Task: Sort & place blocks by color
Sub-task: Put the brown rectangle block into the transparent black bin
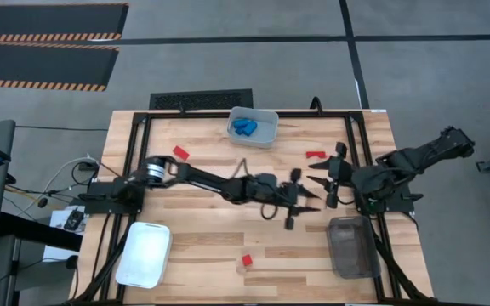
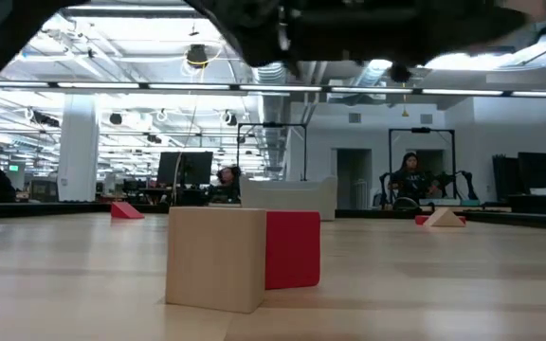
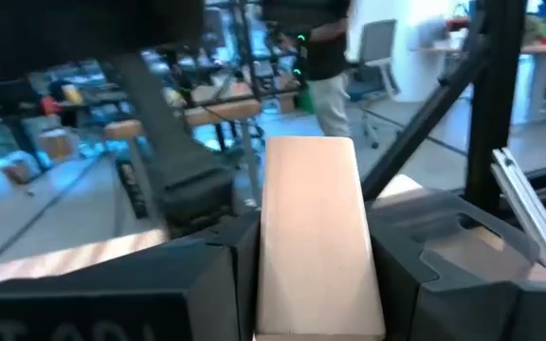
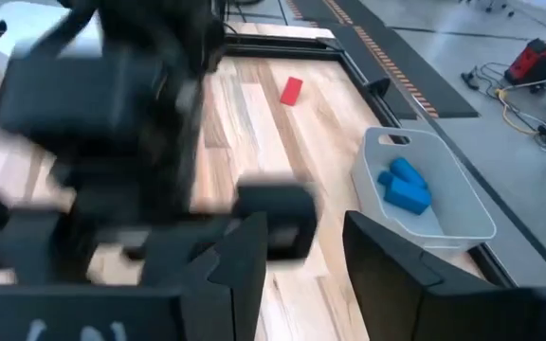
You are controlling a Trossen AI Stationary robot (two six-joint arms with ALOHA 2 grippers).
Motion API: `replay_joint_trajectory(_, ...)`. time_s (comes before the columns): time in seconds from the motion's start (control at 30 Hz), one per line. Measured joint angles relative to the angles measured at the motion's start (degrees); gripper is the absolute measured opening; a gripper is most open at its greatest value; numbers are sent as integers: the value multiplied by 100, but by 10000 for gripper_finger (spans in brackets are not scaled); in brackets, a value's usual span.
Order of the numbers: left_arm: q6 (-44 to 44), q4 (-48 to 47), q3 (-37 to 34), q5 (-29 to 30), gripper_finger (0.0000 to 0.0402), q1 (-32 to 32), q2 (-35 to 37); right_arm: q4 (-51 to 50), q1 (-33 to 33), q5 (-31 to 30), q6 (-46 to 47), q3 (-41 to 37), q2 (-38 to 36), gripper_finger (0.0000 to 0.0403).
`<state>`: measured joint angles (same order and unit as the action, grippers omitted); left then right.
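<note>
My left gripper (image 1: 294, 201) reaches out over the middle of the table and is shut on a plain tan wooden block (image 3: 316, 237). My right gripper (image 1: 320, 189) stands just right of it, facing it, open and empty (image 4: 306, 275). Blue blocks (image 1: 247, 127) lie in the clear bin (image 1: 269, 134) at the far edge. Red blocks are on the table at the far left (image 1: 180, 152), the far right (image 1: 316, 155) and the near middle (image 1: 247, 260). In the low view the near red block (image 2: 292, 248) stands next to a tan block (image 2: 216, 256). My left gripper pinches the tan block by its two long sides (image 3: 271, 256) between its two fingers (image 3: 221, 275). The fingers lie along the block, which sticks out forward past them. The block is clear of the table.
A white bin (image 1: 143, 253) stands at the near left and a grey bin (image 1: 352, 246) at the near right. The two grippers are close together above the table's middle right. People sit in the room beyond the table (image 2: 410, 180).
</note>
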<state>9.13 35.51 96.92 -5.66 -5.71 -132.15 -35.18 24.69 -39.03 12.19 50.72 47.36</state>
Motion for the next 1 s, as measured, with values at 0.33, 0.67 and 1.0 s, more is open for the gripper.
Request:
replay_joint_trajectory(0.33,-93,-502,2377,-345,113,-142,-1514,-449,303,1,299,0,-482,161)
replay_joint_trajectory(0.67,-400,132,3693,-649,114,-156,-2659,-532,257,1,281,0,-544,157)
replay_joint_trajectory(1.0,-6,-619,3795,-644,114,-153,-2844,-536,256,1,284,0,-532,154)
